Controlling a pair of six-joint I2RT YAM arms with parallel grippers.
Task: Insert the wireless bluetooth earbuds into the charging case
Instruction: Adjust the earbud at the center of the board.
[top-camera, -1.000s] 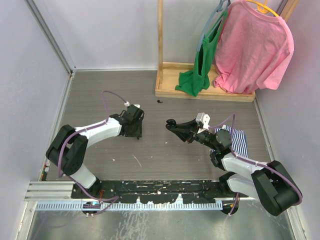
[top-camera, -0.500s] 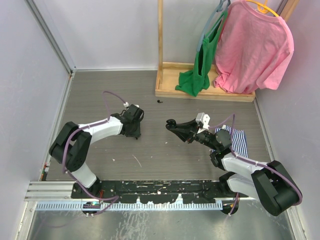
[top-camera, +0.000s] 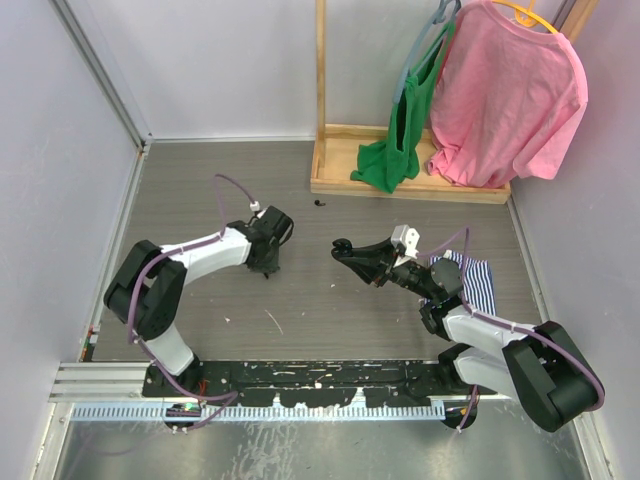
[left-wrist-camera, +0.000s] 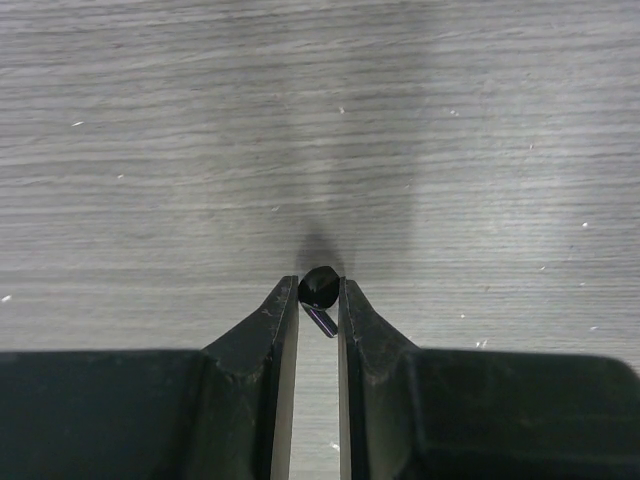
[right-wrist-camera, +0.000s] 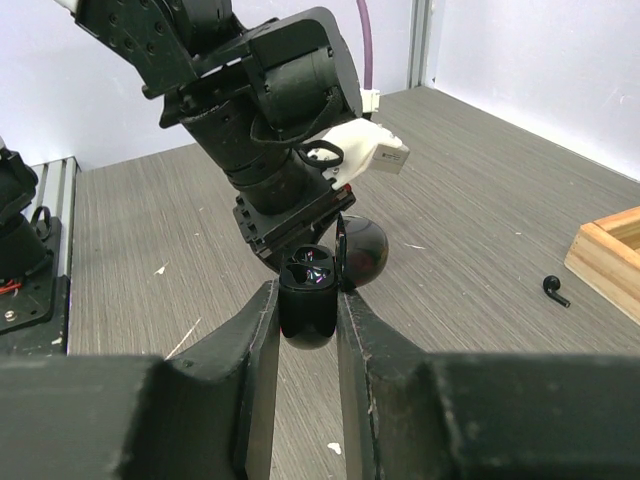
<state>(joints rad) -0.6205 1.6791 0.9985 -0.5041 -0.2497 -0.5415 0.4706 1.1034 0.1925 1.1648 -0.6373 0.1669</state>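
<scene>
My left gripper (left-wrist-camera: 318, 287) is shut on a black earbud (left-wrist-camera: 320, 286), pinched between its fingertips just over the grey table, with the stem (left-wrist-camera: 322, 320) pointing back between the jaws. In the top view this gripper (top-camera: 268, 264) points down at the table left of centre. My right gripper (right-wrist-camera: 308, 300) is shut on a black charging case (right-wrist-camera: 307, 305) with its lid (right-wrist-camera: 362, 250) open and two empty sockets showing. It holds the case above the table (top-camera: 343, 249), facing the left gripper. A second black earbud (right-wrist-camera: 556, 290) lies loose on the table near the wooden base (top-camera: 319, 203).
A wooden rack base (top-camera: 400, 185) with a green garment (top-camera: 400, 130) and a pink shirt (top-camera: 510, 95) stands at the back right. A striped cloth (top-camera: 478, 282) lies beside the right arm. Walls close in the left and back sides.
My left wrist has turned and shifted slightly away from its base, drawing in over its spot on the table. The right arm and the case have not moved.
</scene>
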